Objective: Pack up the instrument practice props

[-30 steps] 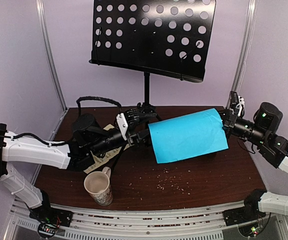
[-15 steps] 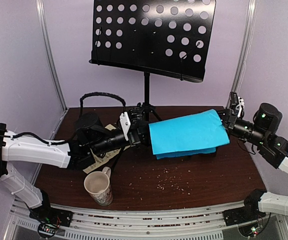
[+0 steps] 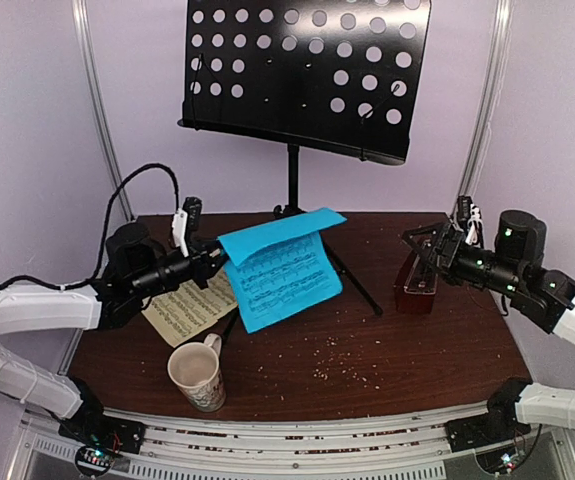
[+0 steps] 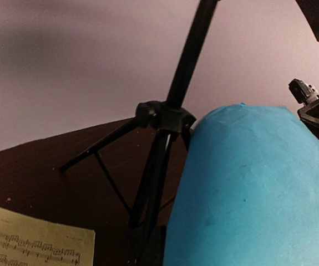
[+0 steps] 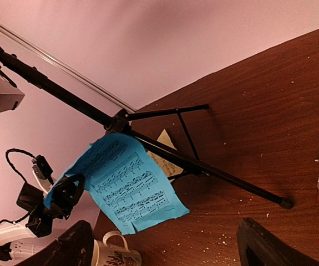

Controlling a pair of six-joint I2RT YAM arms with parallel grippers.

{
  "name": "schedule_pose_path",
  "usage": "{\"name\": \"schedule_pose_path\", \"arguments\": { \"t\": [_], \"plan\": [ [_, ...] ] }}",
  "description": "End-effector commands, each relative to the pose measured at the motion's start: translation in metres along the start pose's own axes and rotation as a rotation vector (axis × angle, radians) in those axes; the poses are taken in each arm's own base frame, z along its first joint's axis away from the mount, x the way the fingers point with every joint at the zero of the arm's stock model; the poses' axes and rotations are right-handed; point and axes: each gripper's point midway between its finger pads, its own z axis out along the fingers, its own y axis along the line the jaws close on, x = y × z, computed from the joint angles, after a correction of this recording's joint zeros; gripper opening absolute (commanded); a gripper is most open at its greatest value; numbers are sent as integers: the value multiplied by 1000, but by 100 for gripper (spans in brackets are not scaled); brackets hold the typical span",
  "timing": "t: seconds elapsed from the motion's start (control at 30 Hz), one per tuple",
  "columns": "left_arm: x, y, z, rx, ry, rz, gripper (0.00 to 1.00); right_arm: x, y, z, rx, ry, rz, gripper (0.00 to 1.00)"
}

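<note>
Your left gripper (image 3: pixel 210 258), clamped shut on the blue sheet (image 3: pixel 282 268), held it draped at centre frame below the stand (image 3: pixel 302 70). At right, your right gripper (image 3: pixel 417 248) gaped wide, empty, beside the metronome (image 3: pixel 415 290). The yellow sheet (image 3: pixel 189 308) lay lower left.

Lab booth: lilac walls (image 3: pixel 27 110), aluminium rails (image 3: pixel 287 428)

Music stand (image 3: pixel 302 70): the desk's far edge is cut off by the top view's frame; part of the tripod is hidden behind the blue sheet (image 3: pixel 282 265).
Left gripper (image 3: pixel 219 262): fingertips are hidden at the blue sheet's left edge.
Pale yellow sheet (image 3: pixel 189 308): the right part lies under the blue sheet.
Metronome (image 3: pixel 417 288): the top is partly hidden behind the right gripper (image 3: pixel 434 246); the right wrist view cuts it off.
Printed notes: too small to read.
</note>
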Motion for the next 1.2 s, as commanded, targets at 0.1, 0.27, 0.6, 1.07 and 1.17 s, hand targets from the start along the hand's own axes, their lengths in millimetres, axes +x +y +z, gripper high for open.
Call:
{"name": "schedule_pose_path", "arguments": {
  "t": [0.1, 0.27, 0.6, 1.07, 1.17],
  "plan": [
    [20, 62, -61, -184, 13, -341, 0, -10, -9, 4, 74, -33, -71, 93],
    [41, 106, -92, -313, 0, -490, 0, -11, -10, 9, 77, -33, -87, 93],
    [95, 168, -109, -455, 98, -597, 0, -14, -11, 7, 89, -51, -103, 94],
    [134, 217, -124, -630, 211, -543, 0, -21, -16, -1, 121, -99, -107, 95],
    [132, 223, -131, -685, 236, -493, 12, -23, -18, -2, 128, -112, -105, 95]
  ]
}}
